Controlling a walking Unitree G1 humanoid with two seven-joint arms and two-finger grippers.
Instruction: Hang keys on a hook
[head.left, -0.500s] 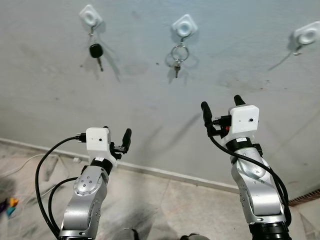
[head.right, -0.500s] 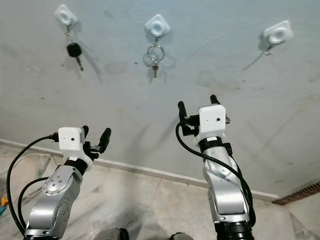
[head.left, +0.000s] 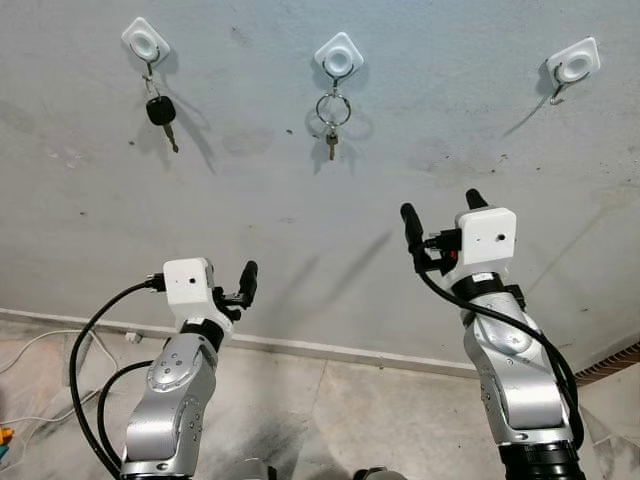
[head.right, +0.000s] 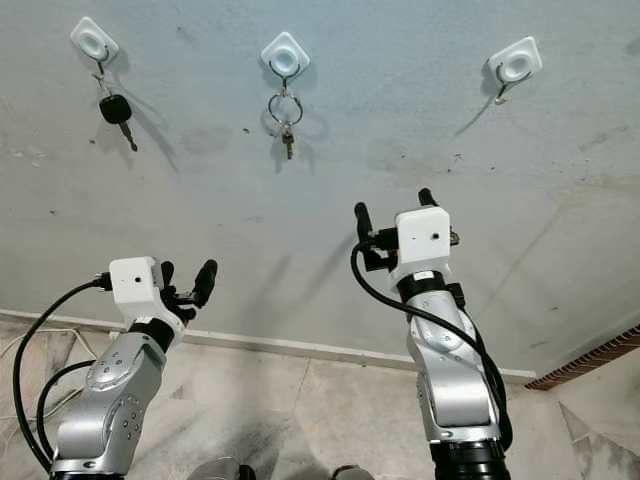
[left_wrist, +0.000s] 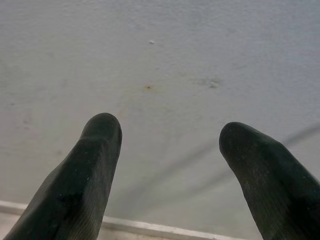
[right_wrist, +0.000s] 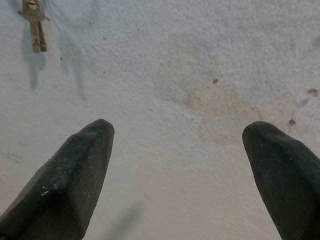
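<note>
White hooks on wall: left (head.left: 145, 44) holds car key (head.left: 160, 110), middle (head.left: 338, 57) holds keys (head.left: 332, 110), right (head.left: 573, 65) bare. Left gripper (left_wrist: 170, 135) and right gripper (right_wrist: 177, 132) fingers spread, empty, below.

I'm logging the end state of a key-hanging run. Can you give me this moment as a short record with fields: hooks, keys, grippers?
left hook: holds black-headed key
middle hook: holds key ring with small key
right hook: white, no key on it
left gripper: open, empty, raised low before the wall
right gripper: open, empty, raised higher, below and between the middle and right hooks
task state: keys hang on two of three hooks
</note>
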